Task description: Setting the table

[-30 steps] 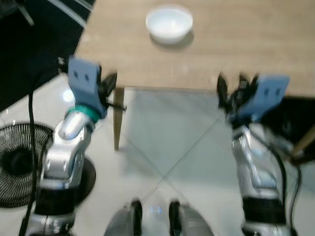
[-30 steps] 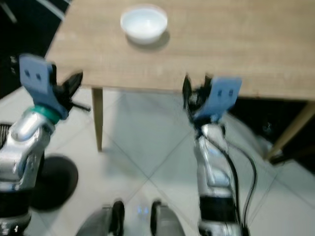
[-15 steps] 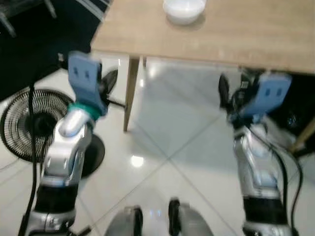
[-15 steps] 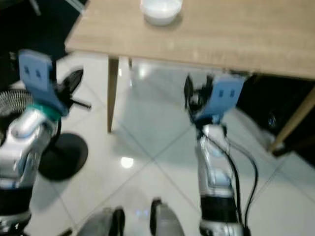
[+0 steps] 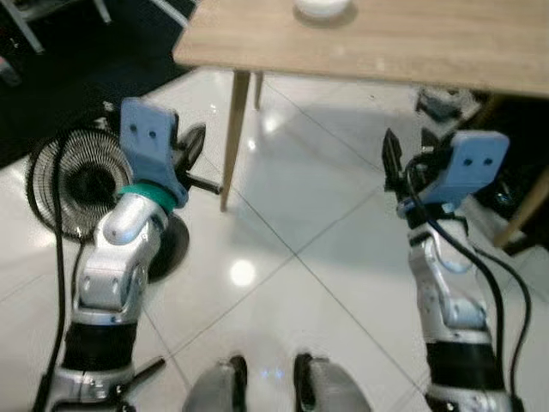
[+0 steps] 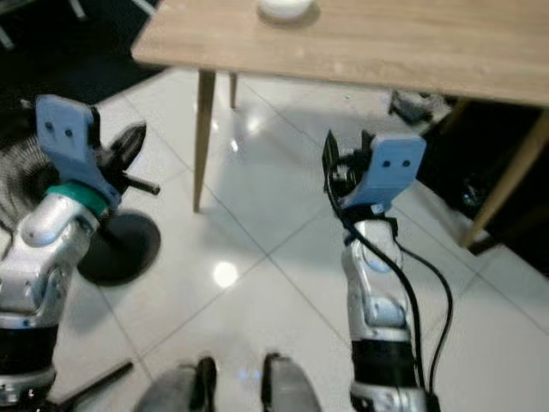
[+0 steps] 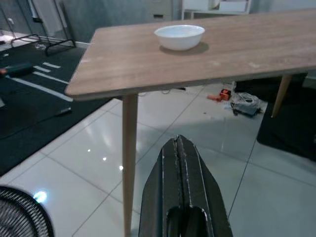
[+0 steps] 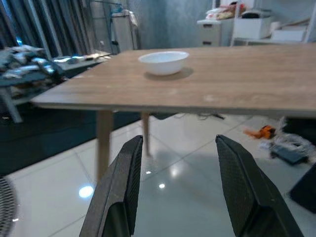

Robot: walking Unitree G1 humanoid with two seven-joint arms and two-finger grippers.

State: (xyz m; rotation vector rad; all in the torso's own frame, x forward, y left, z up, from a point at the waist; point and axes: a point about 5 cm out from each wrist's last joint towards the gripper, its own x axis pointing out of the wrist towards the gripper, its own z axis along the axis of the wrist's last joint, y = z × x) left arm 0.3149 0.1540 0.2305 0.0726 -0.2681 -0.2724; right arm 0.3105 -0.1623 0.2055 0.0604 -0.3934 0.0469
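A white bowl (image 7: 179, 37) stands near the left end of a light wooden table (image 7: 256, 49), ahead of me. Both arms are raised over the tiled floor, short of the table's near edge and higher than its top. My left gripper (image 7: 179, 144) is shut, its two black fingers pressed together with nothing between them, and it points at the table's corner leg (image 5: 232, 142). To the right, my right gripper (image 8: 178, 145) is open and empty, with the bowl framed between its fingers (image 8: 123, 187) from a distance. From the head, the bowl (image 5: 322, 7) sits at the very top edge.
A black standing fan (image 5: 73, 180) with a cable is on the floor by my left arm. A dark rug (image 7: 29, 98) lies to the left. Small clutter (image 7: 242, 103) sits under the table, beside another leg (image 6: 506, 184). White drawers (image 8: 232, 29) stand behind the table.
The whole view has shifted: the table and bowl have slid toward the top edge and more floor shows, so the camera moved back. Both arms hold the same pose.
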